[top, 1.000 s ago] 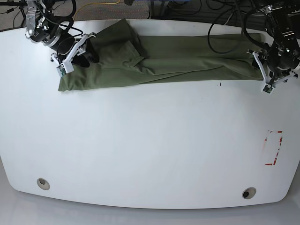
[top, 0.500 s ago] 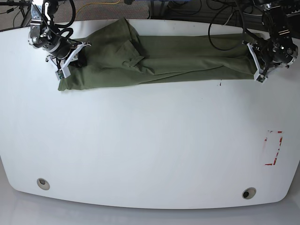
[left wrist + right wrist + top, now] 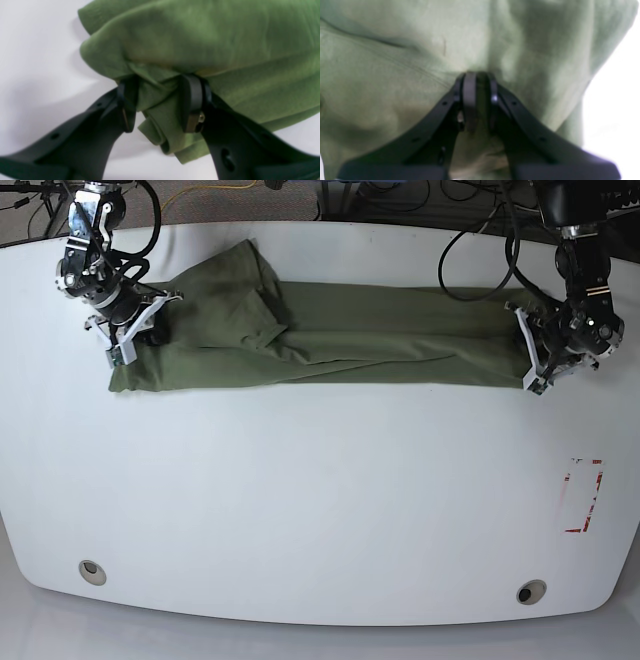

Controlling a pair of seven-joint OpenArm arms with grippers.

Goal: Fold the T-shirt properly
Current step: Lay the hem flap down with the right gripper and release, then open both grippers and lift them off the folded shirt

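On my screens the near half of the white table (image 3: 300,510) carried only two round grommets (image 3: 92,571) and one red-marked sticker (image 3: 583,496). Farther back lay one T-shirt (image 3: 330,345), a long olive band across the far part. I saw my left gripper (image 3: 160,105) pinching a bunched fold at one end and my right gripper (image 3: 480,100) nearly closed on cloth at the other.

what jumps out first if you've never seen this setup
A green T-shirt, folded into a long band, stretches across the far side of the white table. Each end is pinched: the right gripper at the base view's left, the left gripper at its right.
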